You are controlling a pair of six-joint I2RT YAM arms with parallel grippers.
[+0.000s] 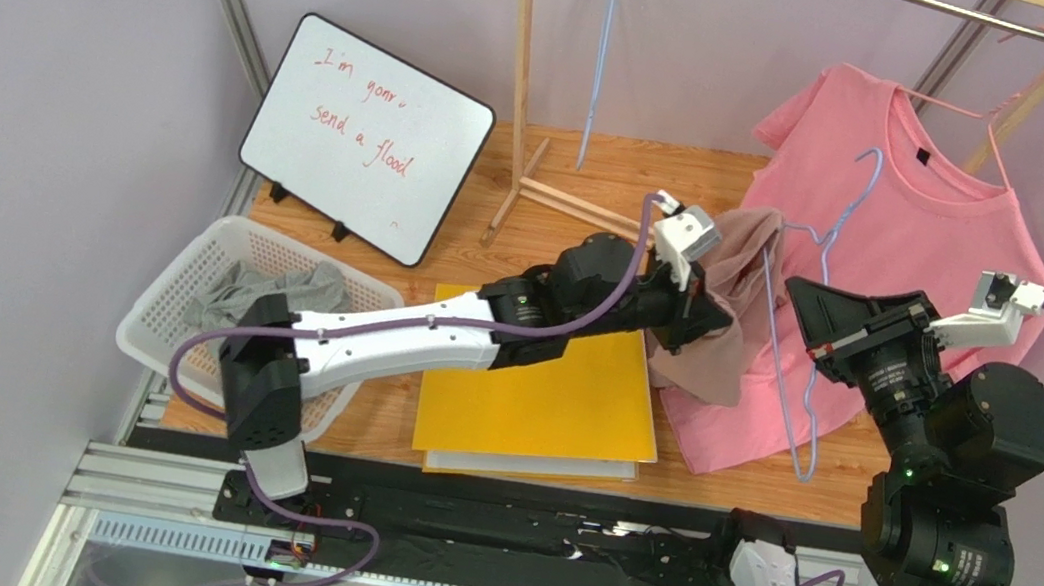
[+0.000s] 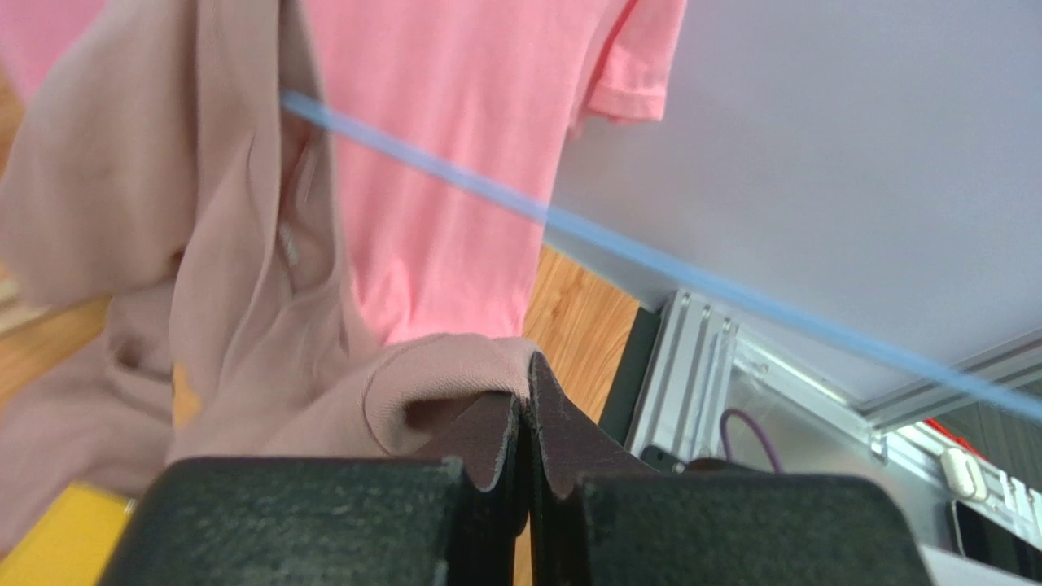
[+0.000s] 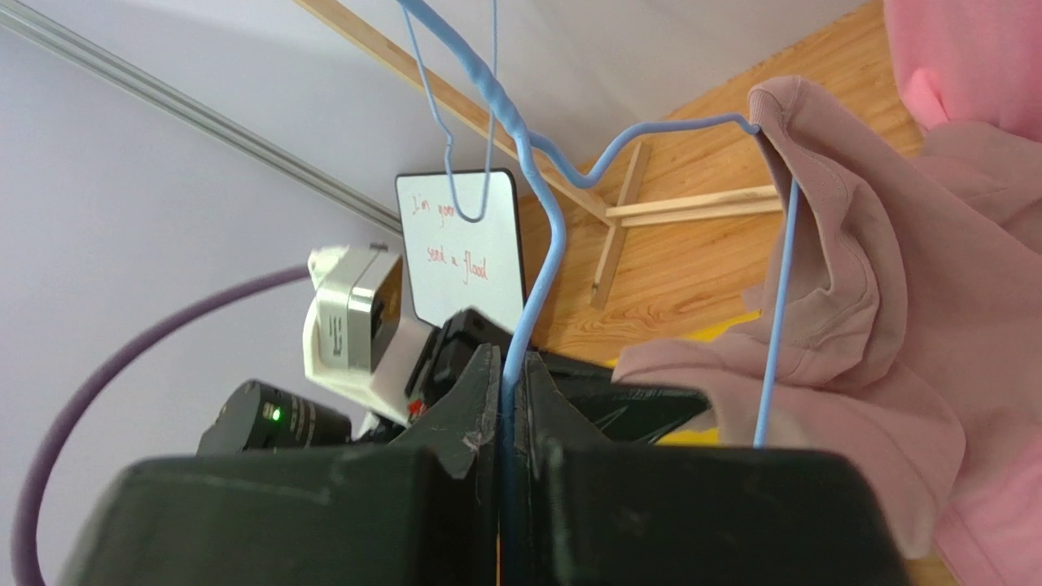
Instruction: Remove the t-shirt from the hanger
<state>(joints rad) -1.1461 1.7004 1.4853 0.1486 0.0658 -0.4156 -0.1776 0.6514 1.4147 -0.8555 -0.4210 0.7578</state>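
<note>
A dusty-pink t-shirt hangs bunched from one arm of a blue wire hanger. My left gripper is shut on a fold of the t-shirt, pinched between its pads. My right gripper is shut on the hanger's wire, which runs between its fingers. In the right wrist view the t-shirt drapes over the hanger's far corner and down its side.
A bright pink t-shirt hangs on a pink hanger at the back right. A yellow folder lies on the wooden table. A white basket with grey cloth stands left. A whiteboard and a wooden rack post stand behind.
</note>
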